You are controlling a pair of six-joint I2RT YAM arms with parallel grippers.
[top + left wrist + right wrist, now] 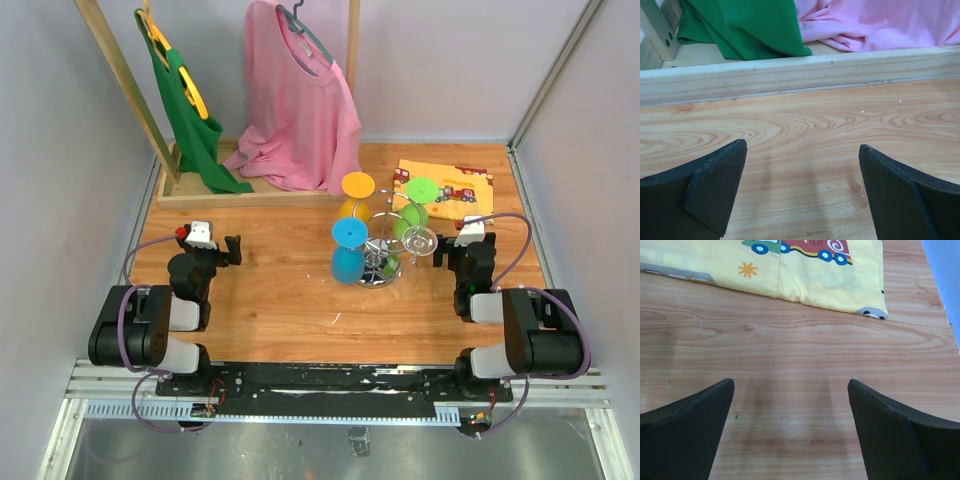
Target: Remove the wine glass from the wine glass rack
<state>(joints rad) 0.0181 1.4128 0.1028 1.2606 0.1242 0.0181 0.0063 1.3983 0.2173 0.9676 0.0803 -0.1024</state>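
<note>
While both arms rest at the lower corners of the overhead view, we see the left hand [802, 146] at the left of the frame. Its dark fingers [715, 190] are spread wide apart, with only the bare wood grain of the counter [805, 120] between them. In its own camera a pale wooden rail [790, 70] crosses the upper part of the frame. In the overhead view a green garment [195, 140] hangs from a yellow hanger [190, 95] at the upper left, and beside it, towards the upper middle, hangs a pink shirt [300, 110].

Just right of centre stands the wine glass rack [378, 272], a shiny wire stand on the counter, well apart from the left hand but close to the right. We count four glasses on its looping arms, each with its round foot uppermost:
- a blue wine glass [349, 255] on the left side
- an orange wine glass [357, 190] towards the top
- a green wine glass [420, 195] to the upper right
- a clear wine glass [420, 240] on the right side, faint against the wood

Neither hand touches any of them.

Further right, in the upper right of the frame, a yellow cloth [445, 188] printed with red vehicles lies flat on the counter. The right hand [790, 384] is at the right of the overhead view, near the clear glass but not touching it. Its fingers [685, 435] also stand wide apart and grip nothing, and its own camera shows the cloth's edge across the top.
</note>
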